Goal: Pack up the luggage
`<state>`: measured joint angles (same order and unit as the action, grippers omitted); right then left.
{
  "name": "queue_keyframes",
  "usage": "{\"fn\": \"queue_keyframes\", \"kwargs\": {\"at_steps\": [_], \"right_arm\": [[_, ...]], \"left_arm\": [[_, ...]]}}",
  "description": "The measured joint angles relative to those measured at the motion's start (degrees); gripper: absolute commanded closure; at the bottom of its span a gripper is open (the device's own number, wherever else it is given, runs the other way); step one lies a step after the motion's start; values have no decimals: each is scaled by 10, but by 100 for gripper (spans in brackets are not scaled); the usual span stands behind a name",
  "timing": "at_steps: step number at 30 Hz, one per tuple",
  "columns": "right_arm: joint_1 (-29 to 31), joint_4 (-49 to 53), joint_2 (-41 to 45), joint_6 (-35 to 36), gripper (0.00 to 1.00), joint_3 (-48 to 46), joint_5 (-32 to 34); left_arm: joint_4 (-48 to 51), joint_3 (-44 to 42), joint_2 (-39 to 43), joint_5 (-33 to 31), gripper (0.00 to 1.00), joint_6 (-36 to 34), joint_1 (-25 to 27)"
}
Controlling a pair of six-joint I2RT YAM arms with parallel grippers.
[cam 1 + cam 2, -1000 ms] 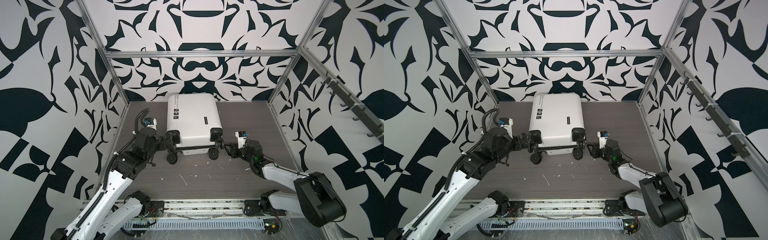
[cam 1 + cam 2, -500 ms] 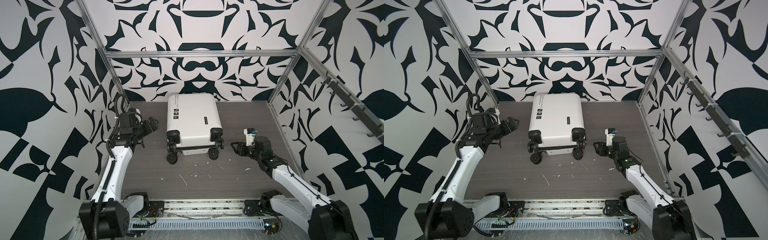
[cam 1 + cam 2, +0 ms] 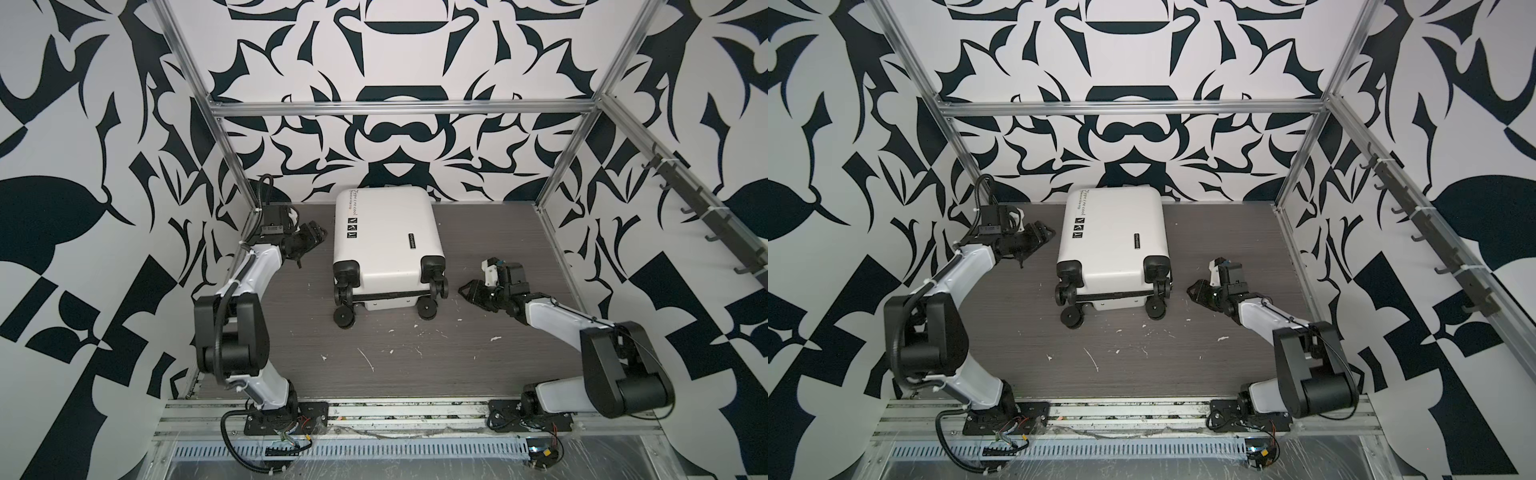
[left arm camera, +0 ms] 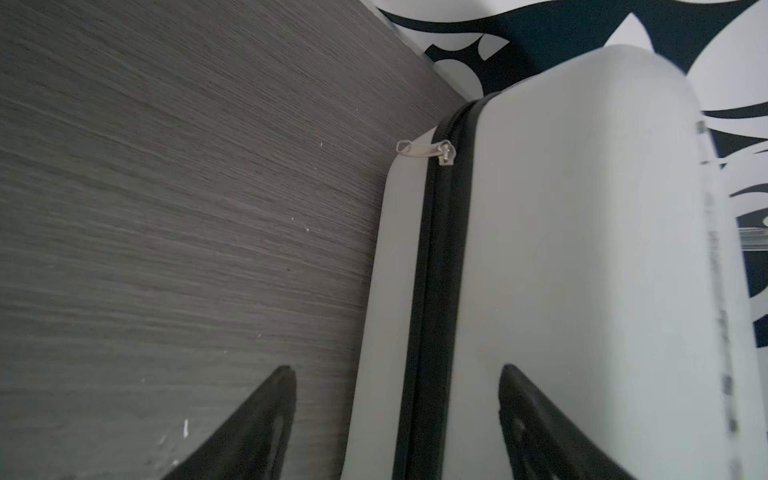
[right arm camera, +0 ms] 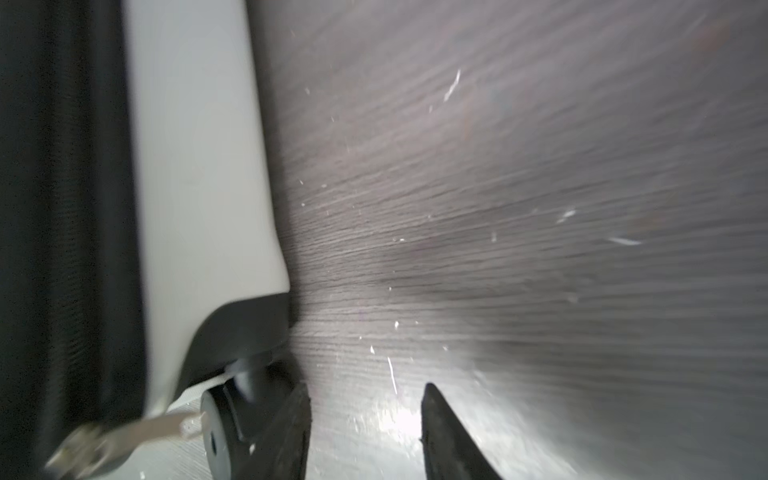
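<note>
Watching both arms leave the wheel end: the luggage (image 3: 386, 237) lies zipped shut and flat at the back middle of the counter (image 3: 415, 353), wheels toward the front. My left gripper (image 3: 316, 232) has swung beside its zipper pull (image 4: 419, 148), jaws parted and empty. My right gripper (image 3: 465, 289) has backed off, likewise parted and empty. I judge zip work comes next. The script text (image 3: 354, 203) seems to end in "cool"; the stickers (image 3: 351, 226) are unreadable.

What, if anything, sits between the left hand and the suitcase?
Nothing visible. The open left hand sits just beside the suitcase; only table surface shows in the gap. In the left wrist view the zipper pull lies ahead, unblocked.
</note>
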<state>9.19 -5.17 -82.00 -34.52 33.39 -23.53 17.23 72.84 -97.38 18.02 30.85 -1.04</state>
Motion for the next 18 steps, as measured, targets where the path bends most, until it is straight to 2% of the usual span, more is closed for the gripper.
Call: {"fn": "queue_keyframes", "kwargs": {"at_steps": [7,18], "right_arm": [[59,-47,-51,-28,57,24,-3],[107,-73,-72,-33,58,32,21]], "left_arm": [[13,103,-120,1,24,-9,30],[50,212,-194,7,25,-46,42]]}}
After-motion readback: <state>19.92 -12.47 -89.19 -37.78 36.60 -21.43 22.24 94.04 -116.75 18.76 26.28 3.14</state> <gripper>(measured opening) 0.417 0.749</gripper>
